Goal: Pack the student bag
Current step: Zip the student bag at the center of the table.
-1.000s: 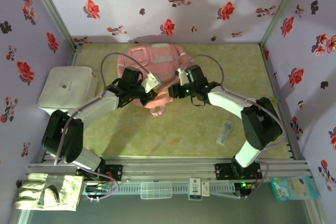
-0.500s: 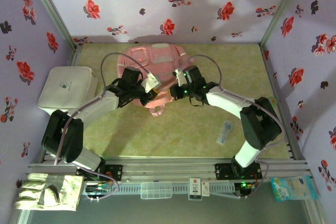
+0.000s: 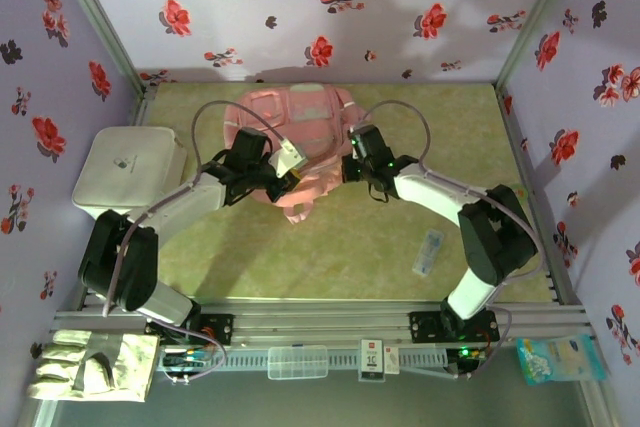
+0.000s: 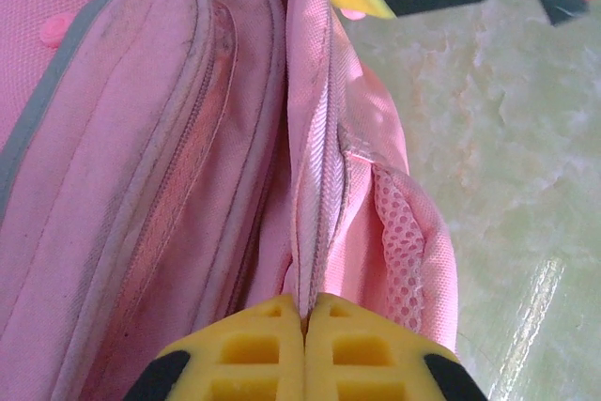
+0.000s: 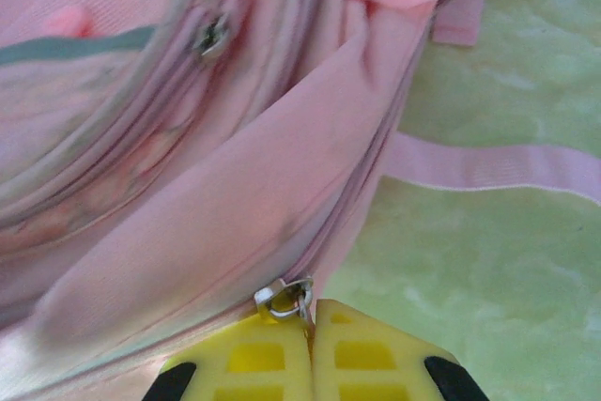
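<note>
Soft pink fabric all over the student bag (image 3: 295,132) — padded, a little grubby at the seams, with grey piping and a paler front. Lies at the far middle of the table (image 3: 300,257), between the two arms, with a flat pink strap (image 5: 488,166) trailing onto the surface. Coarse woven zip tape along the edge in the left wrist view, and beside it a pocket of open mesh (image 4: 399,241).

Left gripper (image 4: 305,312): yellow ribbed pads pressed fully together, pinching the zip-edge fold of the bag. Right gripper (image 5: 310,316): closed as well, with the small metal zip pull (image 5: 285,298) caught between its yellow fingertips at the bag's edge.

Table top smooth, pale green-yellow with marble-like clouding, slightly glossy. At the left edge, a white rounded square box (image 3: 130,172). Near the right arm, a small clear packet (image 3: 428,252), well apart from the bag. Walls (image 3: 330,7) lilac, printed with red and black flowers — on three sides. At the near left corner, a pale work glove (image 3: 90,367).
</note>
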Tool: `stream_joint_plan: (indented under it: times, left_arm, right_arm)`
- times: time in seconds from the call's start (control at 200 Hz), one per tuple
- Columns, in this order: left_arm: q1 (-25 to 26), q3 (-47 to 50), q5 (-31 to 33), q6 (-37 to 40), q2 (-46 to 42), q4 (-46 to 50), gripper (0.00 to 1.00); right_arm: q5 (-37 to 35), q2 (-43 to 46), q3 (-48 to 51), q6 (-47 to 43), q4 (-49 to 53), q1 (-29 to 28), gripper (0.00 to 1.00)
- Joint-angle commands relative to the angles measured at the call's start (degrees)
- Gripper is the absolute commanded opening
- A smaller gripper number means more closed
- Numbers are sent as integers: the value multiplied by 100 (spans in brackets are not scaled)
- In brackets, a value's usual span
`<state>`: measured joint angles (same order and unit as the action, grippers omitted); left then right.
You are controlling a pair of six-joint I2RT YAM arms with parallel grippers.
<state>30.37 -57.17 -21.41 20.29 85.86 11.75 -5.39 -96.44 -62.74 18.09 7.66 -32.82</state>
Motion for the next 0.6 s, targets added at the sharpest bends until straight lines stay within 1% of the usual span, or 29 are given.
stream_joint_plan:
  times: [0.0, 0.09, 0.155, 0.29, 0.435, 0.595]
  left_arm:
    - [-32, 1, 144, 59, -506, 393, 0]
    - [-22, 89, 146, 1, -686, 654, 0]
    - [3, 94, 123, 1, -785, 906, 0]
    - [30, 91, -134, 17, -903, 1311, 0]
    - [47, 110, -223, 65, -794, 1661, 0]
    - [125, 84, -400, 89, -701, 1906, 0]
  right_arm:
    - [-657, -375, -321, 61, 180, 547, 1]
    - [-327, -682, -516, -201, -117, 805, 1]
    - [39, -942, -689, -388, -300, 983, 1]
    - [331, -1396, -1094, -639, -413, 1223, 2]
    - [231, -1634, -1334, -531, -258, 1340, 2]
    - [-299, -1780, -1441, -189, 179, 1398, 1]
